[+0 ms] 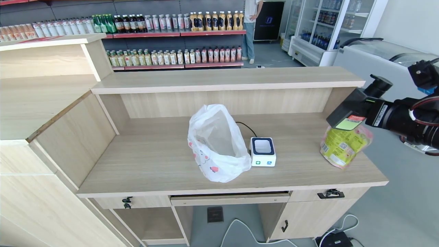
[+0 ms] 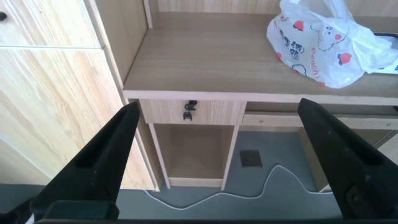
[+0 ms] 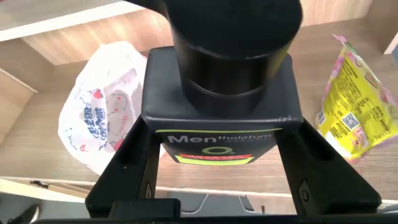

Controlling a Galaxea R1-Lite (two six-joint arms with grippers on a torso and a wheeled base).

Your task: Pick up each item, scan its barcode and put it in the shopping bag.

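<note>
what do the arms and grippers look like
Both grippers are black with two flat, wedge-shaped fingers: left gripper, right gripper. The right arm is black and rounded, with a white printed label, red and white cables at the wrist and a small blue part.

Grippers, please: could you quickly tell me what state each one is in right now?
Left gripper: open, holding nothing.
Right gripper: closed on the dark bottle.
</note>
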